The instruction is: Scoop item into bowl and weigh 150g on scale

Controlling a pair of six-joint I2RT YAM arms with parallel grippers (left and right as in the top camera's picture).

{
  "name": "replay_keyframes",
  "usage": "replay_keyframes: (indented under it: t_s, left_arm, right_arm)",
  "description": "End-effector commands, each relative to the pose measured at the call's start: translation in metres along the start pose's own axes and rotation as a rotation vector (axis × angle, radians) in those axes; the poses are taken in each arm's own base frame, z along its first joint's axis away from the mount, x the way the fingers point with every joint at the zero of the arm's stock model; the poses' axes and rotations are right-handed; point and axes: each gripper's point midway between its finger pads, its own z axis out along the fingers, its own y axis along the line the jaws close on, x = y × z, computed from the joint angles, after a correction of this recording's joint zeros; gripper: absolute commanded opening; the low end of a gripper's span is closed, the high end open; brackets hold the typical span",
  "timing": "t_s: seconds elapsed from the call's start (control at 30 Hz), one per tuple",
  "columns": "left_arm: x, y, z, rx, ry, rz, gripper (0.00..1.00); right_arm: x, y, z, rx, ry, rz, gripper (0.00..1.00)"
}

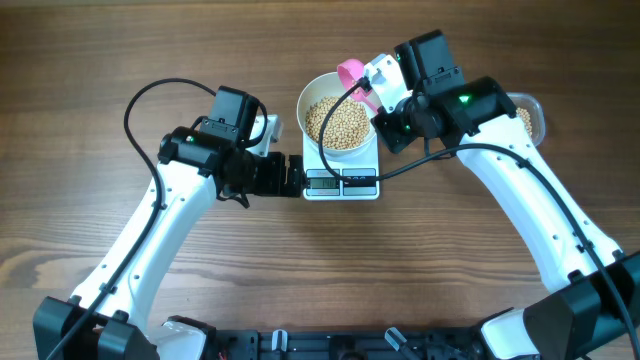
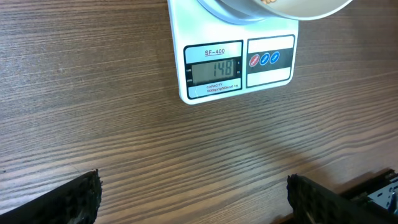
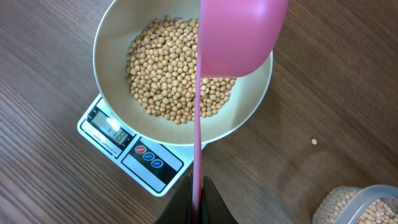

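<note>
**Right end effector** (image 3: 198,200): fingers pressed together on the thin handle of a pink scoop (image 3: 239,37). The handle's long axis runs straight away from the fingers. The scoop's cup hangs over the bowl's rim on the far side, underside to the wrist camera, so its contents cannot be seen.

**Right arm:** comes up from the near right corner, forearm angled inward, wrist turned left above the bowl's far right edge.

**Bowl** (image 3: 111,68): round, plain white, smooth-walled. It sits centred on the scale.

**Beans** (image 3: 174,68): small, round, tan-yellow, heaped across the bowl's floor.

**Scale** (image 3: 134,149): white, nearly square, with the panel edge facing the robot. The grey display (image 2: 213,70) reads 148. Beside it are three round buttons (image 2: 264,59), one red and two blue.

**Left end effector** (image 1: 296,176): fingers (image 2: 68,199) spread wide and holding nothing. It is raised and tilted steeply down, aimed right at the scale's panel edge, just beside it.

**Left arm:** comes up from the near left corner and is bent at the elbow.

**Clear tub** (image 3: 354,202): holds more beans and stands well right of the scale.

**Stray bean** (image 3: 314,141): a single one lying on the wood-grain surface (image 1: 100,60) between bowl and tub.
</note>
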Motion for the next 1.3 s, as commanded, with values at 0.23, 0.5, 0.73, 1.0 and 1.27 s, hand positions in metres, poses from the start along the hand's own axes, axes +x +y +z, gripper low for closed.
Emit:
replay_keyframes:
  t_s: [0.23, 0.5, 0.73, 1.0, 1.27]
  left_arm:
    - [0.0, 0.001, 0.002, 0.003, 0.005, 0.016, 1.0]
    - [0.0, 0.001, 0.002, 0.003, 0.005, 0.016, 1.0]
    - [0.0, 0.001, 0.002, 0.003, 0.005, 0.016, 1.0]
    - [0.0, 0.001, 0.002, 0.003, 0.005, 0.016, 1.0]
    - [0.0, 0.001, 0.002, 0.003, 0.005, 0.016, 1.0]
  right_arm:
    - [-0.002, -0.002, -0.001, 0.026, 0.005, -0.028, 0.04]
    - [-0.002, -0.003, 0.0, 0.027, 0.008, -0.026, 0.04]
    - [-0.002, -0.003, 0.0, 0.027, 0.008, -0.023, 0.04]
    - [-0.003, 0.0, 0.0, -0.002, -0.003, 0.041, 0.04]
    - [-0.007, 0.009, -0.004, -0.164, -0.046, 0.141, 0.04]
